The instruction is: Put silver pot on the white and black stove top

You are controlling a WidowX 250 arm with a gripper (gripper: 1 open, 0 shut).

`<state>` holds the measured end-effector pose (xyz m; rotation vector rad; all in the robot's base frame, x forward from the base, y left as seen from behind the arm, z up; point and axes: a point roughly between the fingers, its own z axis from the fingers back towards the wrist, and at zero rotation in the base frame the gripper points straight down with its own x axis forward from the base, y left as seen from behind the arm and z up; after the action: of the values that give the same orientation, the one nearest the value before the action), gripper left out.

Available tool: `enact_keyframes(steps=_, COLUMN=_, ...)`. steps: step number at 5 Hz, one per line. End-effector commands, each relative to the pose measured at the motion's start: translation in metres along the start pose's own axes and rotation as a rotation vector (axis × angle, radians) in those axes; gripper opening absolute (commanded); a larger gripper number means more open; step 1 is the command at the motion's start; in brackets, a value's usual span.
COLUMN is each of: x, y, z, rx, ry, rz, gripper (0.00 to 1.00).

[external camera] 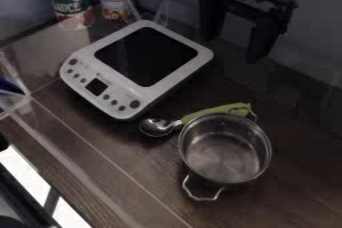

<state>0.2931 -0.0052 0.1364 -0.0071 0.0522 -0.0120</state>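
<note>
Reporter: A black pincer (pixel 234 46) hangs at the top of the frame, its two fingers spread wide with nothing between them. Where is the pot?

Photographer: The silver pot (pixel 225 154) stands upright on the dark desk (pixel 307 177), toward the bottom of the picture, almost straight below the pincer in the camera's view and well apart from it. Only one arm is at work, so there is no choice of reach.

Reporter: And its long axis?

Photographer: Its two loop handles set it, one at the upper right of the rim, the other at the lower left. The fingers are spaced from upper left to lower right, so they look set roughly across that line. A grip on the rim or a handle would probably need a careful approach.

Reporter: Anything in the way?

Photographer: A metal spoon (pixel 158 128) with a green handle (pixel 210 111) lies just beside the pot, on the stove's side, and could be nudged. The white and black stove top (pixel 144 56) sits to the upper left of the pot, its glass bare. Lifting the pot appears to be the step in hand; placing it would come next.
</note>
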Motion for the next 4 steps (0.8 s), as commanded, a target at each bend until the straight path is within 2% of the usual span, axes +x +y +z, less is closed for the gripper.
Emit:
enact_keyframes(steps=1, x=-0.009, y=-0.006, z=-0.020, rx=0.019, ry=-0.022, rz=-0.068, gripper=1.00)
enact_keyframes(steps=2, x=-0.025, y=-0.014, z=-0.038, rx=0.026, ry=-0.037, rz=-0.181, gripper=1.00)
enact_keyframes(steps=4, x=-0.035, y=-0.019, z=-0.072, rx=0.046, ry=-0.071, rz=-0.343, gripper=1.00)
